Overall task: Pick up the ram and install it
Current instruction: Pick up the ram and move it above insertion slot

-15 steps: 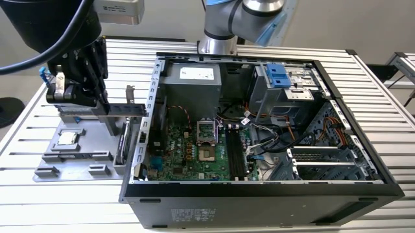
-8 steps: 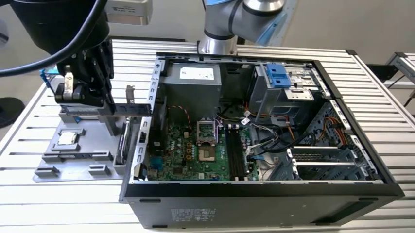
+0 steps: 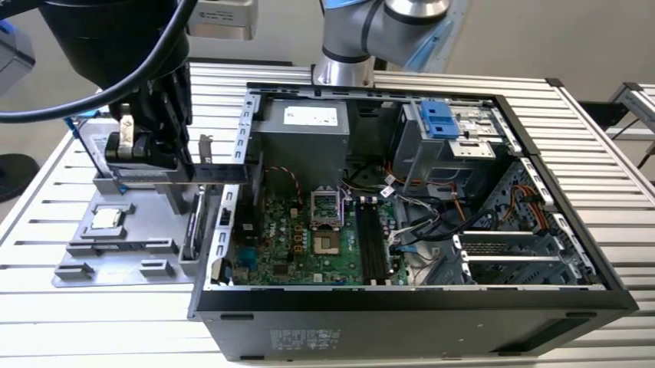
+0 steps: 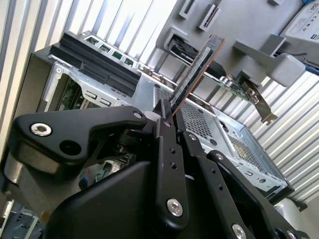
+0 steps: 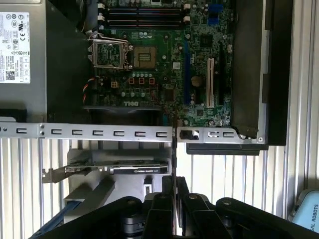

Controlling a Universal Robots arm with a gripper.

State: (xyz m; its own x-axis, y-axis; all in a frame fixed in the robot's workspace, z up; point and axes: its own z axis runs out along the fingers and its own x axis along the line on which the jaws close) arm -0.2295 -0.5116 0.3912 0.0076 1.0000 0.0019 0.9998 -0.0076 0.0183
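End effector [image 4: 167, 112] is seen clamped around the middle of the ram [image 4: 197, 69], which is carried level as a thin stick crosswise to the fingers. In the first wrist view it is met edge-on, as a narrow line. In the exterior view the end effector is placed over the grey tray [image 3: 113, 249] on the slatted surface [image 3: 103, 330], at the exterior view's left of the open computer case [image 3: 409, 310]. The ram is thus held outside the case and is not yet seated. A card with a metal bracket [image 5: 114, 168] is seen standing in the tray, near the ram. The black memory slots [image 3: 370, 245] are found on the green board [image 3: 291, 238], toward the exterior view's right of the end effector, with the case wall [image 3: 245, 146] between them. Room at the slots is judged tight: the processor socket [image 3: 325, 208] is set just beside them on one side, and loose cables [image 3: 415, 222] are draped on the other.
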